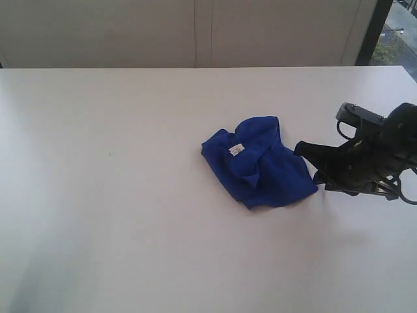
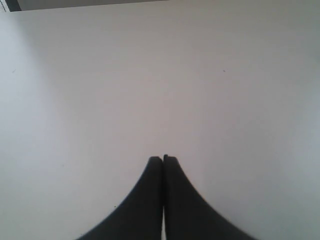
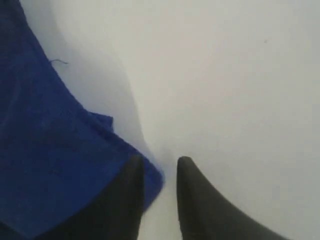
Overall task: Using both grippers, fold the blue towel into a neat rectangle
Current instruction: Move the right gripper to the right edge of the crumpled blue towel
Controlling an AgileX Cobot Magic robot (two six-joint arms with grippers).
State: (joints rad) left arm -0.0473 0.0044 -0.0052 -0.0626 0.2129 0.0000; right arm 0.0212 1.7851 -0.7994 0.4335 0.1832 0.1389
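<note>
Towel: blue towel point(image 1: 257, 163) bunched in a loose heap on the white table point(image 1: 98, 195), a little right of the middle; no flat rectangle, edges rolled under, small white tag point(image 1: 236, 150) showing on top.
Right gripper: right gripper point(image 1: 307, 160) low over the table, just beside the heap's right edge; in the right wrist view point(image 3: 159, 162) jaws parted by a narrow gap, one finger point(image 3: 131, 185) over the towel's hem, the other on the bare-table side.
Grip: nothing pinched as far as can be seen; a corner of cloth point(image 3: 50, 150) reaching just into the gap, contact with the pads not clear.
Left gripper: out of the outside view; in the left wrist view point(image 2: 163, 160) jaws pressed together, empty, only bare table ahead, no towel near.
Step in hand: judged to be the very start, reaching for a first edge to open the heap out.
Progress: no fold made yet; spreading flat needed first.
Next move: likely closing on the hem at the near corner, then lifting and drawing outward; left side needed at the far edge, jaws opened beforehand.
Risk: catching several layers at once, or dragging the whole heap instead of unrolling it.
</note>
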